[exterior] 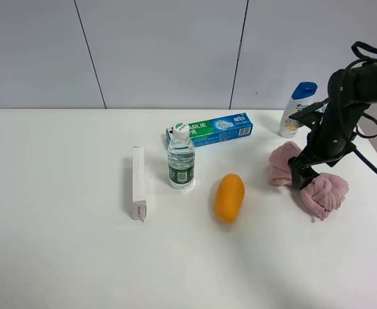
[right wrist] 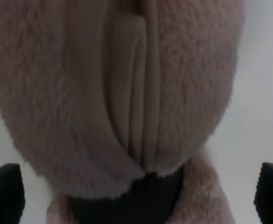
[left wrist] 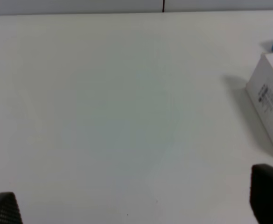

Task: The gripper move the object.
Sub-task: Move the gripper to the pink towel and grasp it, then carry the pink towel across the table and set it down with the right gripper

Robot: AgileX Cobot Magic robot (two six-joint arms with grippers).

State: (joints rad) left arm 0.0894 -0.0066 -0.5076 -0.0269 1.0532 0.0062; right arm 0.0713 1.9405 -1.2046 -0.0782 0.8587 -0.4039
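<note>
Towel first: the pink towel bundle (exterior: 323,193) lies at the right side of the white table (exterior: 59,244), one fuzzy lobe toward the shampoo bottle (exterior: 297,109) and the other nearer the front edge, and my right gripper (exterior: 302,178) is down on its pinched middle between the two lobes. On the right wrist feed the pink pile fills nearly the whole picture, with a dark band (right wrist: 136,205) showing under the near lobe; the two black fingertips (right wrist: 5,193) sit far out at either side with bare table between each of them and the fabric, so I read that hand as spread wide and straddling the bundle rather than squeezing it. I cannot tell from the high camera whether the jaws touch the towel. Well apart to the left of the bundle lies the orange fruit (exterior: 229,197), then a water bottle (exterior: 181,161) standing upright, and further left a white carton (exterior: 138,183) lying flat. A blue and green toothpaste box (exterior: 209,129) lies behind the bottle. My left gripper (left wrist: 136,207) does not show in the high view; its own feed shows both tips wide apart over bare table with nothing between them, and the white carton at the frame's edge
</note>
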